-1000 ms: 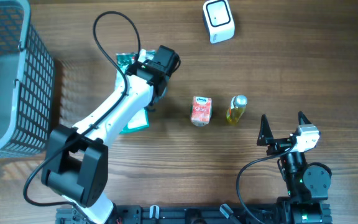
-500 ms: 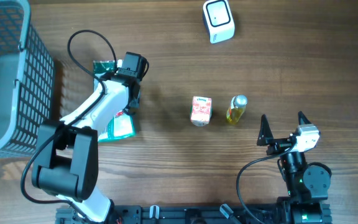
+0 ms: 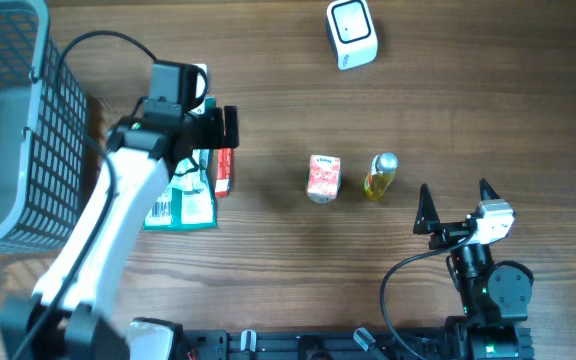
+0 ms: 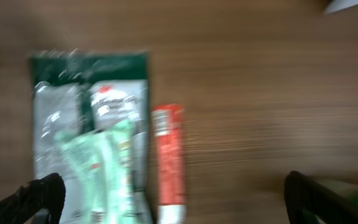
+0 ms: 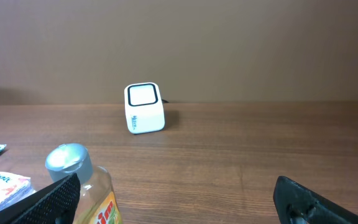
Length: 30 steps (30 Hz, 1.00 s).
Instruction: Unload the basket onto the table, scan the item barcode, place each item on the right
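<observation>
— Found the thing to scan?

— Spotted a green packet (image 3: 181,200) flat on the table (image 3: 288,280), just beside the basket (image 3: 8,120). Made out something like a barcode on its near end. Saw a red stick (image 3: 224,170) just beside its right edge too.

— Checked which pincer was nearer?

— Saw the left pincer (image 4: 169,193) right above both, spread wide apart, holding nothing. Saw the right pincer (image 3: 455,198) spread apart and empty too, well away, near the bottle (image 3: 379,176) and the small carton (image 3: 322,178).

— Noticed which way the packet ran?

— Ran long from the far side of the table to the near side, same as the stick. Stood across the short way up there, so probably could have closed on the narrow sides.

— And the scanner?

— Saw the white scanner (image 3: 351,33) far back and off to the right of the left pincer, well apart. Could not tell for sure which thing was meant. Guessed the packet, for lying right under the open pincer.
</observation>
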Motion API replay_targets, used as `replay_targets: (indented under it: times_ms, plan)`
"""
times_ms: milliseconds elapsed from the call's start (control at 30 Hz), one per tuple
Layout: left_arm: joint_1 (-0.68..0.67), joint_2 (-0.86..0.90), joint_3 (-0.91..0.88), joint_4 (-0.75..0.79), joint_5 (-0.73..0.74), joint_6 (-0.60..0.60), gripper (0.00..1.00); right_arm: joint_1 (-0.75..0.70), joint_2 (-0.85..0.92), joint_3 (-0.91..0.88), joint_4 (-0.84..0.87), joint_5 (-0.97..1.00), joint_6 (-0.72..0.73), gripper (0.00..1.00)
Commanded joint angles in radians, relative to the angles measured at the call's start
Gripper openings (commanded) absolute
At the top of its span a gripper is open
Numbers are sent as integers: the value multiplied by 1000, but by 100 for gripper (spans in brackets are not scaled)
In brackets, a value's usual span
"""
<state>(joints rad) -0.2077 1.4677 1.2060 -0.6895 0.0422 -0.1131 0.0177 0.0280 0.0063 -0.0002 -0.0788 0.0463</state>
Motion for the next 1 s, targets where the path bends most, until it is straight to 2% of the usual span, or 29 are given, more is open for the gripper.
replay_targets:
  times_ms: [0,33,67,100,133,267,333,467,633,967]
  plan:
    - [-4,-58,11,-18,304,1,100,-2,2,-1,3,-9,-14,100]
    - [-5,-58,11,-25,346,-5,95,-2,2,-1,3,-9,-14,100]
    - [-11,-53,4,-26,402,-11,75,-2,2,-1,3,-9,-14,100]
    - [-26,-43,2,-32,428,-13,50,-2,2,-1,3,-9,-13,100]
    - [-43,-29,2,-37,430,-32,43,-2,2,-1,3,-9,-14,100]
    - [-174,83,1,-35,430,-79,48,-2,2,-1,3,-9,-13,100]
    - [-249,150,1,-25,430,-79,42,-2,2,-1,3,-9,-14,100]
    - [-311,211,1,-24,430,-82,37,-2,2,-1,3,-9,-14,100]
    - [-337,249,1,-9,429,-135,34,-2,2,-1,3,-9,-14,100]
    - [-340,283,1,-2,433,-165,33,-2,2,-1,3,-9,-14,100]
